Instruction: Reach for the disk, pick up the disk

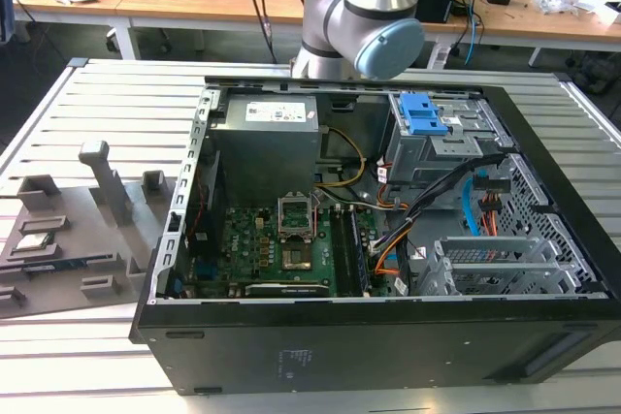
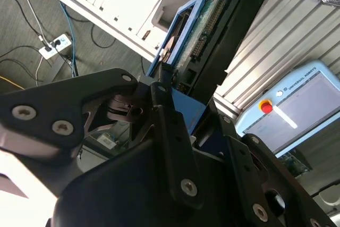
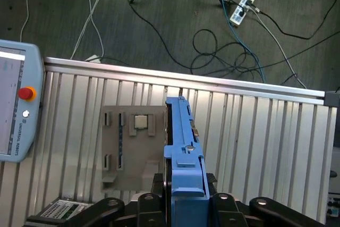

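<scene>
The disk [image 3: 183,147] stands edge-on in its bright blue bracket, held up above the slatted metal table [image 3: 255,131]. My gripper [image 3: 183,187] is shut on it, with a black finger on each side of the bracket. In the second wrist view the disk [image 2: 212,30] shows its dark side and connector row inside the blue frame, and a black finger [image 2: 172,131] presses against the bracket. In the exterior view the grey arm [image 1: 364,16] rises behind the open computer case [image 1: 369,356].
A grey fixture plate [image 3: 133,147] lies on the slats below the disk. A teach pendant with a red button [image 3: 16,110] sits at the table's edge. Cables and a power strip [image 3: 241,3] lie on the floor. The case's drive cage carries blue latches [image 1: 424,113].
</scene>
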Controlling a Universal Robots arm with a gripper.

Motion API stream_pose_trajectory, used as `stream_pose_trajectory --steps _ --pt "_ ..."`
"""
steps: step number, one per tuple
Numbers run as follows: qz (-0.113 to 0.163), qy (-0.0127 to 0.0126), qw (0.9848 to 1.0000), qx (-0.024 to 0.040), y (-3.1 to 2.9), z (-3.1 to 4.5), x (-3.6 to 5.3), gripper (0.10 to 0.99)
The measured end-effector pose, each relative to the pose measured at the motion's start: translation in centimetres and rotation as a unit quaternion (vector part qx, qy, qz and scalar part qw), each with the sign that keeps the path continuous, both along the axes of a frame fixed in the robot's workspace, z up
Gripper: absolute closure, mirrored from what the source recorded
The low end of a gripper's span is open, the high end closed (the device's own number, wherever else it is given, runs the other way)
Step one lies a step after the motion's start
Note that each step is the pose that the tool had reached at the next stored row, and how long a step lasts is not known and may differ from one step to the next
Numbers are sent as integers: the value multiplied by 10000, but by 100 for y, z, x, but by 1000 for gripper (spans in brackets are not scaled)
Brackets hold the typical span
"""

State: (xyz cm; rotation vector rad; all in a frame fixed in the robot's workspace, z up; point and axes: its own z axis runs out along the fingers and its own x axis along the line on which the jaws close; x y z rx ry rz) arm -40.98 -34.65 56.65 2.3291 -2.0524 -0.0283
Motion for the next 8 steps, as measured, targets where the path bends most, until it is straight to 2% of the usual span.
stream_pose_trajectory --steps 2,8 --pt "0 4 10000 0 0 0 135 718" --pt "1 16 10000 0 -1 0 442 718"
